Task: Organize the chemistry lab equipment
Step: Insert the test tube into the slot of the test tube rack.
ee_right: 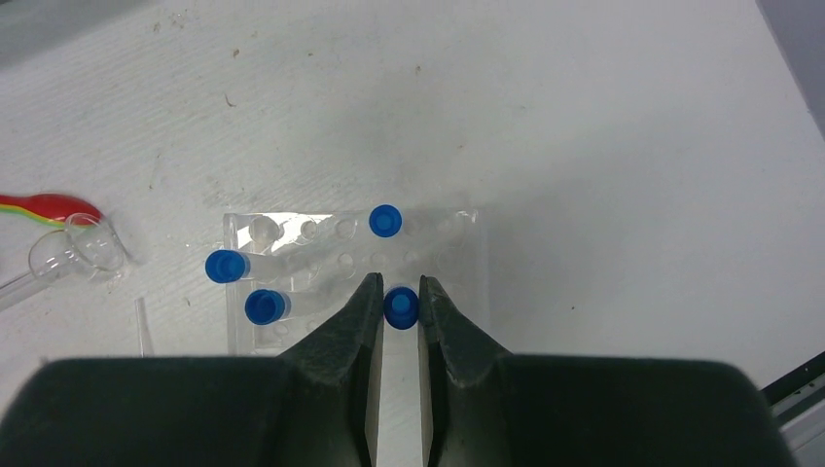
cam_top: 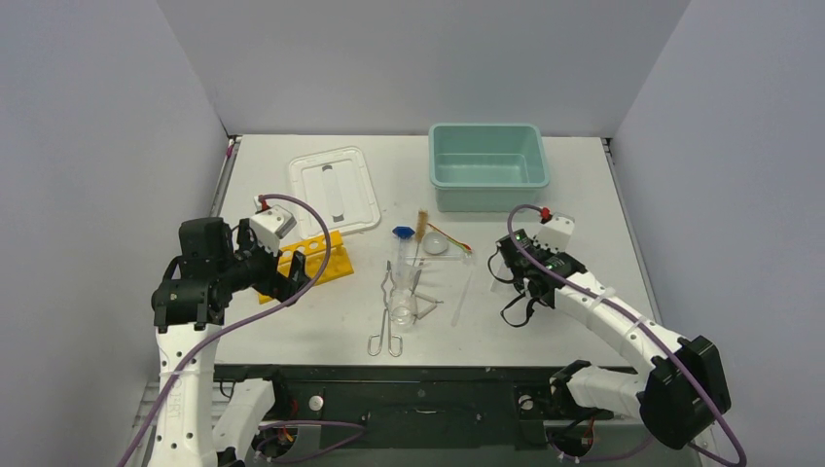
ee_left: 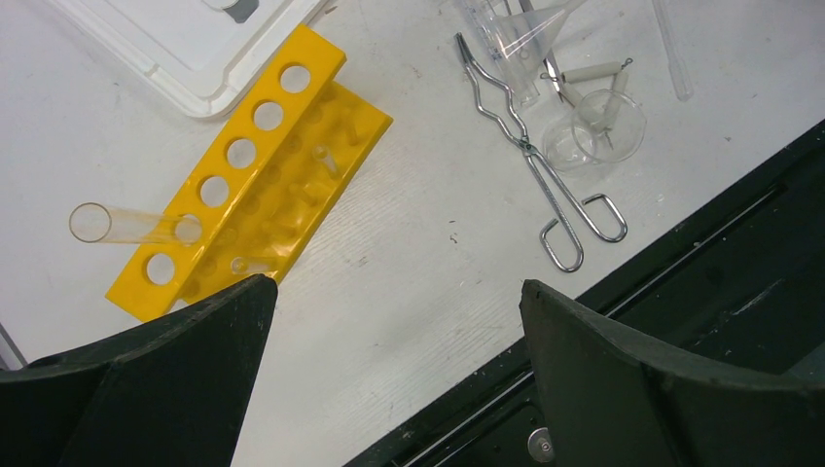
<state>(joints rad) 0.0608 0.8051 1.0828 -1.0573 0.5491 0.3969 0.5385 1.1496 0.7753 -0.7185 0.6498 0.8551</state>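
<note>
Enclosing scuffed white table [cam_top: 331,331], grey walls [cam_top: 409,58]; right hand [ee_right: 401,287] pinching blue-capped vial [ee_right: 401,308].

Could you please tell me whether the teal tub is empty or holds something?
Empty: in the top view the teal tub shows only its bare floor, nothing inside.
</note>
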